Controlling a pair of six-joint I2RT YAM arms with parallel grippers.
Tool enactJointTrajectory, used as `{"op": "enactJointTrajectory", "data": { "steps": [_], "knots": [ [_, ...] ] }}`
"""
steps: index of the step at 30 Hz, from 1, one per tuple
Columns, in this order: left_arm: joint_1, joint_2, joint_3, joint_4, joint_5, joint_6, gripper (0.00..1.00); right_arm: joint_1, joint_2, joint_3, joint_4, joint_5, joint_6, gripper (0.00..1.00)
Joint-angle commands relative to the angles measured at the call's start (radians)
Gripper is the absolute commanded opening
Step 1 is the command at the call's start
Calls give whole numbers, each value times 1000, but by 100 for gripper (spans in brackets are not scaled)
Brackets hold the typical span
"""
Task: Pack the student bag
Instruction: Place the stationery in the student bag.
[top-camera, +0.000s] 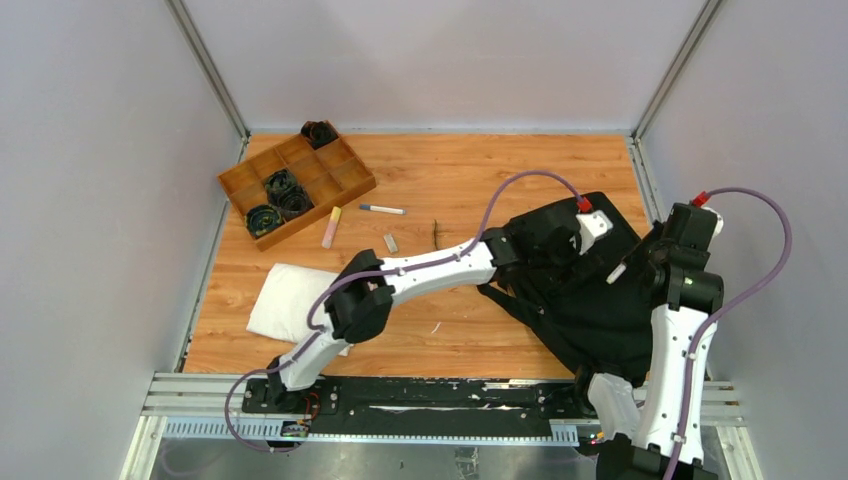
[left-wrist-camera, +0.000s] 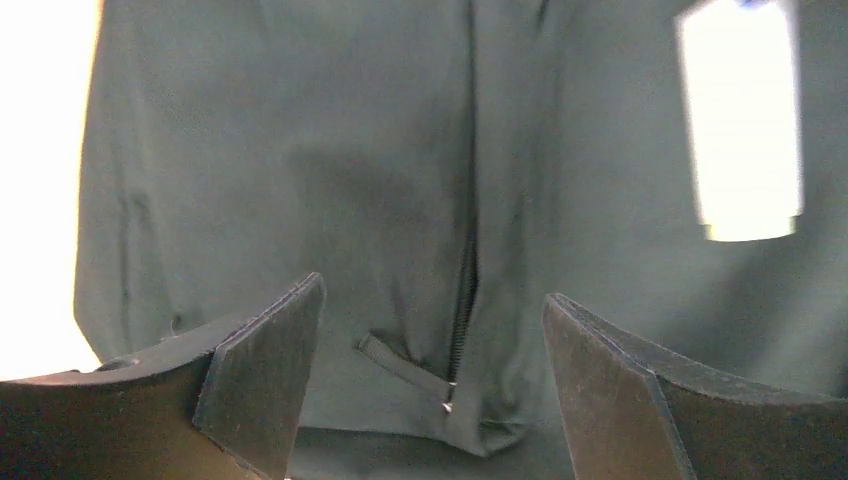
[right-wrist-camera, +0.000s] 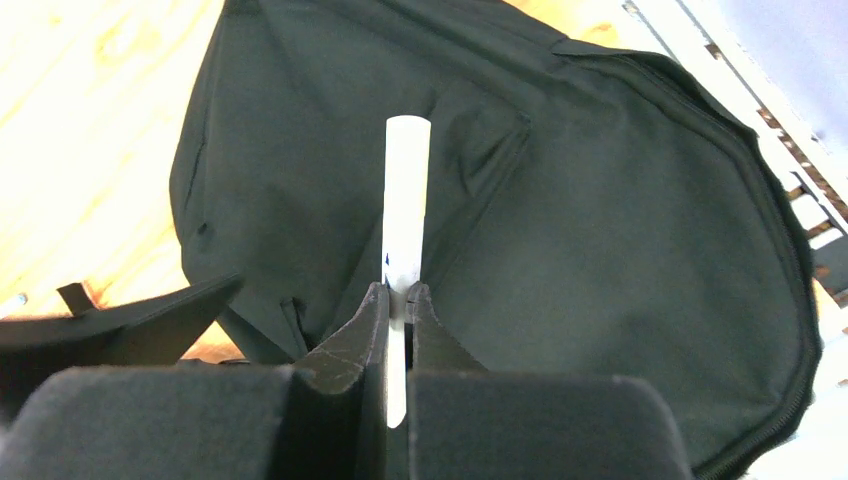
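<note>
Student bag location: the student bag (top-camera: 590, 310) lies flat on the right side of the tabletop (top-camera: 440, 345), just ahead of the right arm's base
Left end effector: the left end effector (left-wrist-camera: 430, 335) hangs low over the bag with jaws spread wide and nothing between them
Reason for left placement: its fingers straddle the zipper (left-wrist-camera: 465, 290) and pull tab (left-wrist-camera: 400, 362); judged to be lining up to open the pocket
Right end effector: the right end effector (right-wrist-camera: 397, 292) is clamped on a white marker (right-wrist-camera: 406, 190), which points out over the black fabric
Reason for right hold: judged to be kept ready above the bag until an opening exists
Unpacked items: a folded white cloth (top-camera: 285, 300), a pen (top-camera: 381, 209) and a highlighter (top-camera: 331, 227) lie to the left, near the wooden compartment tray (top-camera: 300, 185)
Markings: no brand or label is legible; a small blue mark on the marker is too small to read
</note>
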Motion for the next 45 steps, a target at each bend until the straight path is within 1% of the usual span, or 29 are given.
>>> {"op": "enactJointTrajectory", "data": {
  "steps": [1,3,6,8,9,10,12,13,14,16,20,22,24,26,28,29,30,31,33,36,38,40,42,45],
  "knots": [
    [6,72,37,-35,-47,59,87,-17,-26,8,-69,92,-9,0],
    [4,82,21,-15,-7,53,88,-16,-26,25,-83,105,-5,0],
    [3,96,11,-11,-6,55,88,-16,-39,27,-103,76,13,0],
    [4,84,-17,7,-33,67,84,-16,-55,16,-111,53,22,0],
    [5,59,-58,48,-77,58,82,-16,-59,14,-112,41,20,0],
    [9,14,-123,118,-92,56,82,-17,-59,14,-113,32,17,0],
    [22,-84,-271,263,-40,41,84,-17,-56,19,-116,28,14,0],
    [29,-118,-300,286,-23,31,85,-17,-54,23,-114,29,13,0],
    [35,-131,-296,276,-45,19,84,-17,-53,28,-115,31,14,0],
    [45,-120,-225,228,-126,-27,84,-17,-54,25,-116,3,33,0],
    [52,21,-43,127,-112,-73,85,-17,-51,-12,-114,-92,51,0],
    [52,65,-10,116,-111,-81,84,-16,-54,-19,-107,-96,55,0],
    [52,55,-75,190,-113,-83,84,-17,-53,-11,-108,-103,51,0],
    [56,9,-184,298,-29,-100,85,-16,-52,0,-109,-88,40,0],
    [56,-40,-265,357,35,-112,86,-16,-46,13,-112,-64,33,0],
    [57,-58,-288,364,27,-117,86,-16,-44,18,-113,-59,32,0],
    [57,-67,-300,368,-20,-118,86,-17,-42,21,-117,-55,44,0],
    [55,-62,-296,368,-79,-118,86,-17,-47,18,-119,-54,57,0],
    [54,-12,-229,323,-106,-81,85,-17,-56,3,-115,-74,69,0],
    [51,62,-122,235,-80,-63,84,-17,-59,-9,-115,-90,66,0],
    [43,65,-128,233,-56,-66,84,-16,-59,-3,-118,-83,64,0],
    [37,46,-179,275,-17,-92,85,-16,-60,7,-126,-59,66,0],
    [29,23,-232,317,-6,-108,85,-16,-58,11,-137,-32,67,0],
    [14,55,-203,311,-10,-88,84,-16,-50,10,-143,11,68,0]
  ]
}}
